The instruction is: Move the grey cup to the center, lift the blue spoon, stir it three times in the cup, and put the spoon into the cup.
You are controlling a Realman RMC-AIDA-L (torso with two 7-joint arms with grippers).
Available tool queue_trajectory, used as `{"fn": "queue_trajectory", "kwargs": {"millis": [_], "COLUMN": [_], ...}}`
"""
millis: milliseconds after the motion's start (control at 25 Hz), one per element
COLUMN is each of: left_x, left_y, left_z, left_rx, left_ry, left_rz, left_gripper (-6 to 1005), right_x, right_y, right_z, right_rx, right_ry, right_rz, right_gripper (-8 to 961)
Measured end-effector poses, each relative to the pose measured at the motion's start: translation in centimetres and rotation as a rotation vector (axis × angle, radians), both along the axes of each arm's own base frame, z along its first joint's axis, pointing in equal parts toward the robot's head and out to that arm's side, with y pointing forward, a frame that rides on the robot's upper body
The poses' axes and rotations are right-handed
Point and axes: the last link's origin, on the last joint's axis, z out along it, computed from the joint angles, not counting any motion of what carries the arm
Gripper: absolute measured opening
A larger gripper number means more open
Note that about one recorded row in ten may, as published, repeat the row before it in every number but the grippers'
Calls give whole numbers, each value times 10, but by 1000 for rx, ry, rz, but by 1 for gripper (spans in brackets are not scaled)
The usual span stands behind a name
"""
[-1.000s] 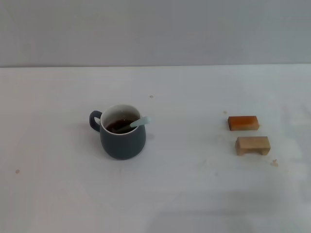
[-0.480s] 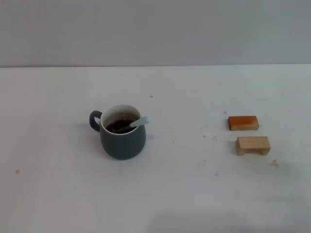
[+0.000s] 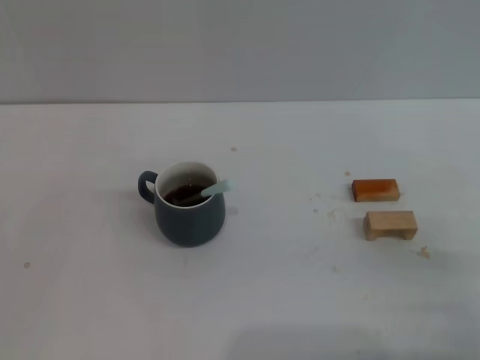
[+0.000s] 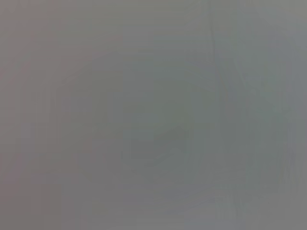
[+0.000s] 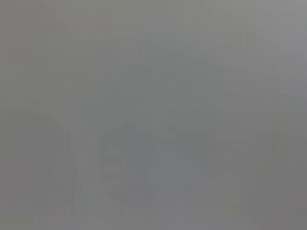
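Neither gripper appears in any view, so their state cannot be told. Nearest, left of centre on the white table, stands the grey cup, handle to its left, holding dark liquid. The blue spoon leans inside, handle over the rim. The glazed ceramic looks heavy, slick and breakable; its loop handle seems the best hold. Farther right lie two wooden blocks.

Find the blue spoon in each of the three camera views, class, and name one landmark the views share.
Head view: the blue spoon stands in the grey cup, bowl down in the dark liquid, pale handle leaning over the rim toward the wooden blocks.
Left wrist view: not in it; only featureless grey.
Right wrist view: not in it; only featureless grey.
Shared landmark: none, since neither wrist view shows the table.
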Motion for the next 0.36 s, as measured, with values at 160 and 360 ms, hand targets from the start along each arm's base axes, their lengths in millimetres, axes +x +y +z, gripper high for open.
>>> {"fn": "queue_trajectory", "kwargs": {"millis": [160,360], "left_x": [2,3], "left_y": [3,5], "left_z": [0,-1], "left_rx": [-1,-1], "left_ry": [9,8], "left_rz": [-8,-13], "left_gripper": [-2,-2], "right_x": [0,-1], "right_y": [5,9], "right_z": [-1,0], "right_rx": [-9,-12], "right_ry": [-13,-19], "right_rz": [9,16], "right_gripper": [593,593]}}
